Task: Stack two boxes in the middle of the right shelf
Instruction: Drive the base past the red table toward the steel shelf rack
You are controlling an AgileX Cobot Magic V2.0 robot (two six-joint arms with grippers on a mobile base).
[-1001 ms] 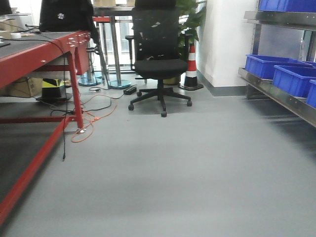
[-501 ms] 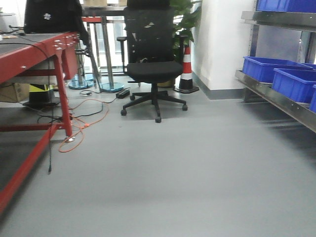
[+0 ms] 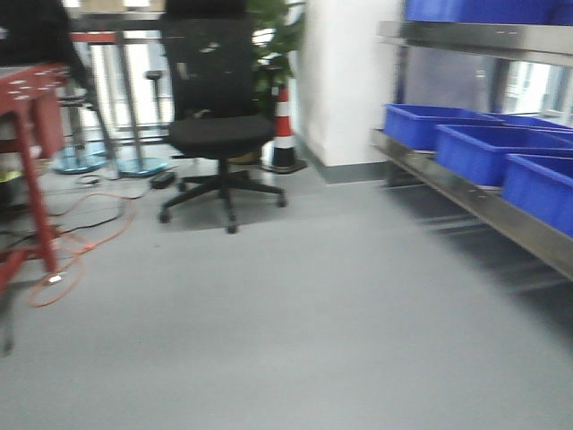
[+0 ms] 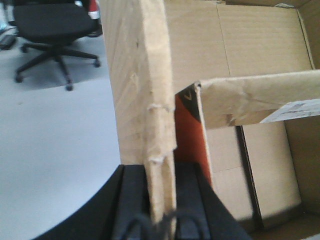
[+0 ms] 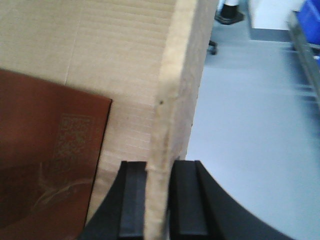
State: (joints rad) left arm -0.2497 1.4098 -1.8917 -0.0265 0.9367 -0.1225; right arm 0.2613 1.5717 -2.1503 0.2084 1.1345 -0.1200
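Note:
I hold one open brown cardboard box between both arms. In the left wrist view my left gripper (image 4: 160, 172) is shut on the box's left wall (image 4: 140, 75); a folded inner flap (image 4: 255, 97) and an orange-red item (image 4: 187, 130) show inside. In the right wrist view my right gripper (image 5: 159, 167) is shut on the box's right wall (image 5: 180, 75), beside a reddish-brown printed sheet (image 5: 50, 165). The steel shelf (image 3: 501, 219) runs along the right of the front view, holding blue bins (image 3: 488, 152). The box does not show in the front view.
A black office chair (image 3: 215, 125) stands ahead on the left, with a striped traffic cone (image 3: 284, 125) behind it. A red table leg (image 3: 36, 161) and an orange cable (image 3: 81, 242) are at far left. A white pillar (image 3: 345, 81) stands before the shelf's end.
The front view has swung to the right: the chair, cone and red table slid left in the frame, and the shelf with its blue bins came further into view.

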